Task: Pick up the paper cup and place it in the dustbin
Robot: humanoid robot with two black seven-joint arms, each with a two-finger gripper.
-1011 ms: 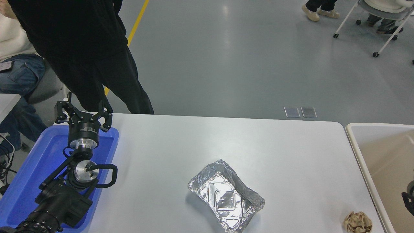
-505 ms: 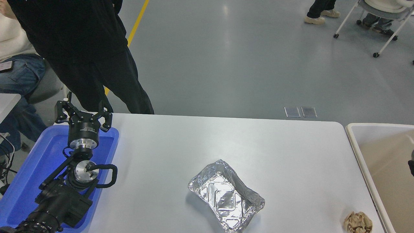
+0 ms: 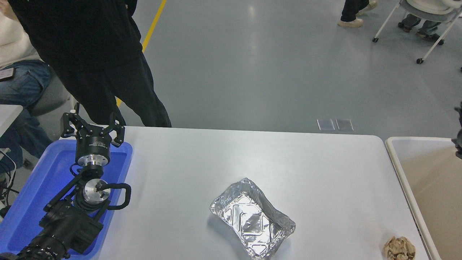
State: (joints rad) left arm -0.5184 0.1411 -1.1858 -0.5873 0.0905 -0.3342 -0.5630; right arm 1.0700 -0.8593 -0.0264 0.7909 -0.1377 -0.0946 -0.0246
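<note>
a: where's the paper cup?

b: i can't find it anywhere in the head view. it isn't on the desk (image 3: 187, 159), and what shows of the dustbin (image 3: 397, 159) is bare beige floor inside a cream rim, with most of the bin cut off by the picture's right edge.

a: and the right gripper (image 3: 458, 139)?

b: only a dark sliver of it pokes in at the right edge, above the dustbin's far corner. too little shows to tell whether its fingers are spread or pressed together, or whether they hold anything.

a: so how does the cup lie relative to those fingers?

b: cannot say; the cup is out of sight and so are the fingertips.

a: the left gripper (image 3: 92, 128)?

b: parked at the left, over the far end of the blue tray (image 3: 36, 187), fingers spread wide with nothing between them.

a: what else is on the desk?

b: a crinkled foil tray (image 3: 252, 220) near the front middle, open side up, and a crumpled brown paper ball (image 3: 399, 248) at the front right corner, just beside the dustbin's rim. they're well apart. a person in black (image 3: 90, 54) stands at the far left side of the desk.
</note>
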